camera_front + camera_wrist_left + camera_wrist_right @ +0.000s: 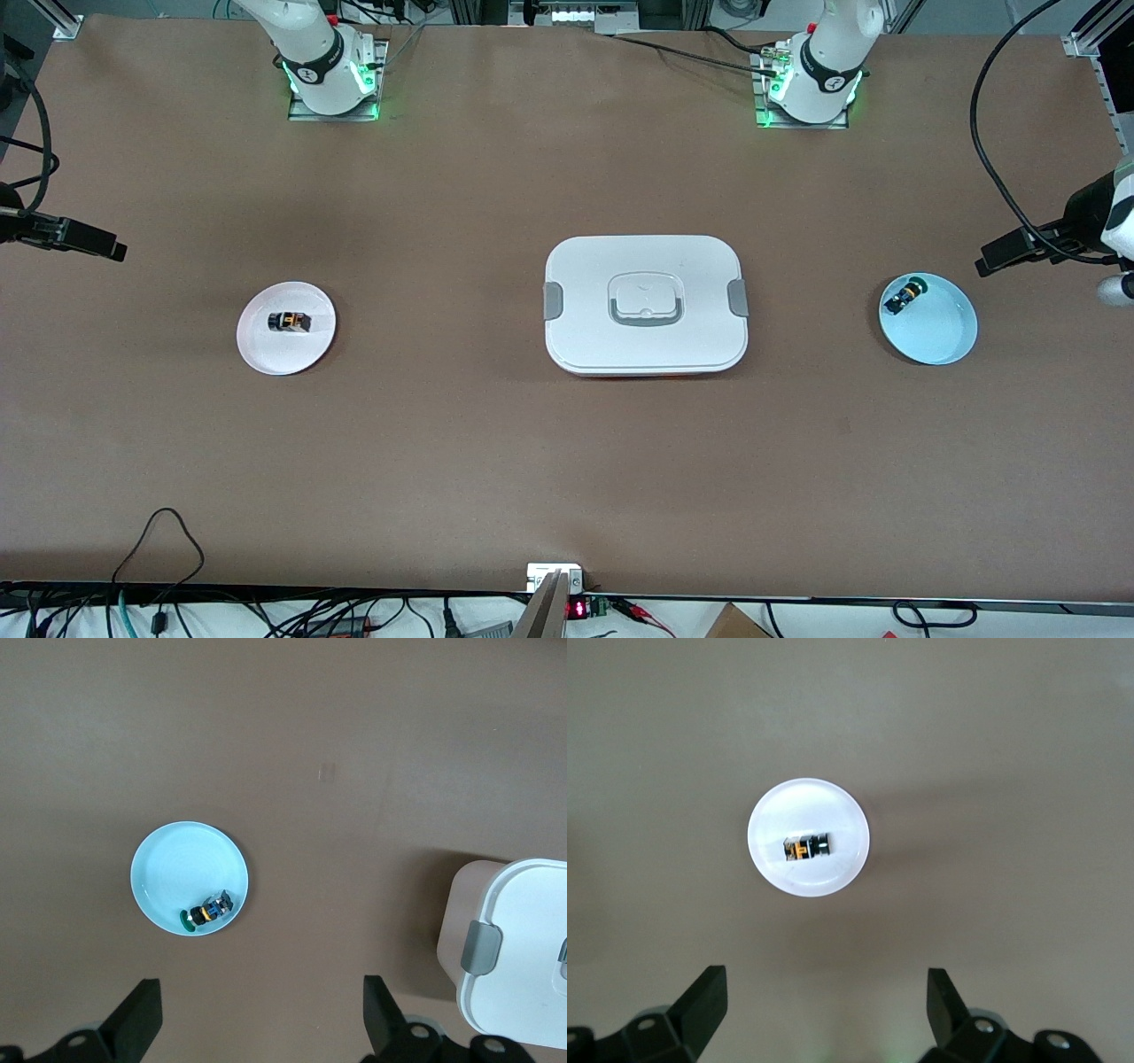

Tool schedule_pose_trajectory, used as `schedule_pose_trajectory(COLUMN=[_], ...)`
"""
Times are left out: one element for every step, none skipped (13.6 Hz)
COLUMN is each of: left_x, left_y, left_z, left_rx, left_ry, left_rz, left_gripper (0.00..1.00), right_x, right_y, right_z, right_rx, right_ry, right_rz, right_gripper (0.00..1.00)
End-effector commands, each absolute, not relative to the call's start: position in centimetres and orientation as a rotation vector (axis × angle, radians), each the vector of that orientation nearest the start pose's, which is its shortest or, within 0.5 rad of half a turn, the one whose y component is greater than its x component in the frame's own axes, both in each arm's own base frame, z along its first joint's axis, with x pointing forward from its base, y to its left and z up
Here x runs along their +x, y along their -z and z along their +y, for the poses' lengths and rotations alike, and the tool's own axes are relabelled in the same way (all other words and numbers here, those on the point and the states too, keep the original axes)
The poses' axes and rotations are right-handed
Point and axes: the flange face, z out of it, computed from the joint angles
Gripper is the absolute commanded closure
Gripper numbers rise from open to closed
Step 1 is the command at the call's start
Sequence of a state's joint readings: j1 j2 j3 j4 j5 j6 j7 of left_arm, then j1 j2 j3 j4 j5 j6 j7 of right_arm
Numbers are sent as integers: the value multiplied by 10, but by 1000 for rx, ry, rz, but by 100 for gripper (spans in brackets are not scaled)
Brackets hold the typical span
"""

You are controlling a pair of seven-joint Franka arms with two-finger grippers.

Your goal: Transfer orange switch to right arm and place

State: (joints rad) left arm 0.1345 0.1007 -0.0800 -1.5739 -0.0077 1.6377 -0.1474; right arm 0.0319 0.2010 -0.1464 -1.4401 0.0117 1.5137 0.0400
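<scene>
Judging the orange switch on the white plate light, rigid, slippery, we'd pinch its flat sides; our left gripper and right gripper hover open.

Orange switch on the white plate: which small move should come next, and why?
Probably lower the right gripper toward the orange switch: this gripper hangs open over the white plate, and the switch lies free in the plate's middle. The left gripper waits open, up near the blue plate at its own end of the table.
</scene>
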Motion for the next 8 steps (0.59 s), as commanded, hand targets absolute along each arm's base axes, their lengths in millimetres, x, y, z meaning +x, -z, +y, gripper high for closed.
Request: schedule_pose_trajectory(left_x=[585, 585, 585, 585, 585, 585, 585, 585], left_y=[-572, -571, -571, -571, -571, -572, -572, -572], left_z=[35, 35, 35, 35, 35, 35, 35, 35], left_rx=[-3159, -3159, -3159, -3159, -3159, -3159, -3159, -3159], left_ry=[-64, -69, -69, -69, -69, -69, -69, -69], left_rz=[-288, -290, -290, -290, -290, -290, -290, -290], left_gripper=[0, 0, 0, 0, 0, 0, 0, 0], right_x=[597, 592, 586, 579, 574, 572, 571, 569], right_y=[-550, -545, -544, -542, -544, -549, -550, -556], right_z=[-54, -56, -58, -57, -54, -53, -53, -52], right_rx=[-3162, -3162, -3162, -3158, -3158, -3157, -3156, -3154], right_ry=[-139, -106, -53, -55, -57, -57, -71, -59], right_rz=[105, 41, 31, 38, 43, 48, 48, 48], right_gripper=[0, 0, 0, 0, 0, 0, 0, 0])
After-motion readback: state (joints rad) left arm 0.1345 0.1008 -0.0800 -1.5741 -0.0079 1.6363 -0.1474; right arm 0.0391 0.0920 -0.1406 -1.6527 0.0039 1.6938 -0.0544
